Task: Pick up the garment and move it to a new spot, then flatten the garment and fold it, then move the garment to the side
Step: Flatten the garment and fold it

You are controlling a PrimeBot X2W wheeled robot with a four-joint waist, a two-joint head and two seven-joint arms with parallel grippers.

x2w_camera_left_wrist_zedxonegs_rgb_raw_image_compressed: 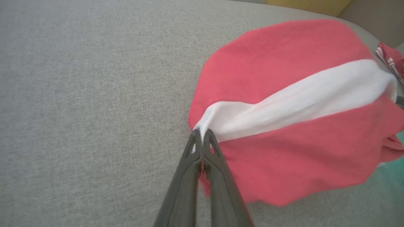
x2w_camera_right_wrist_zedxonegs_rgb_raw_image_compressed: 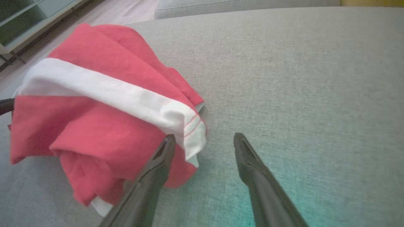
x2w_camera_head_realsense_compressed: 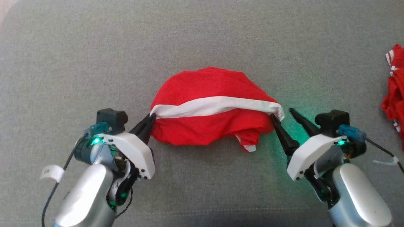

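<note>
The garment (x2w_camera_head_realsense_compressed: 208, 94) is a red cloth with a white band, bunched in the middle of the grey cushion. My left gripper (x2w_camera_head_realsense_compressed: 151, 118) is shut on the left end of the white band; in the left wrist view the gripper (x2w_camera_left_wrist_zedxonegs_rgb_raw_image_compressed: 201, 134) pinches the garment (x2w_camera_left_wrist_zedxonegs_rgb_raw_image_compressed: 284, 126) at that corner. My right gripper (x2w_camera_head_realsense_compressed: 282, 113) stands open at the band's right end. In the right wrist view this gripper (x2w_camera_right_wrist_zedxonegs_rgb_raw_image_compressed: 204, 138) has its left finger against the garment (x2w_camera_right_wrist_zedxonegs_rgb_raw_image_compressed: 94, 104), and the band's stitched end lies between the fingers.
The grey cushion (x2w_camera_head_realsense_compressed: 202, 37) stretches wide on all sides. A second red and white cloth (x2w_camera_head_realsense_compressed: 394, 91) lies at the right edge. A floor and a shelf unit (x2w_camera_right_wrist_zedxonegs_rgb_raw_image_compressed: 31, 19) lie beyond the cushion.
</note>
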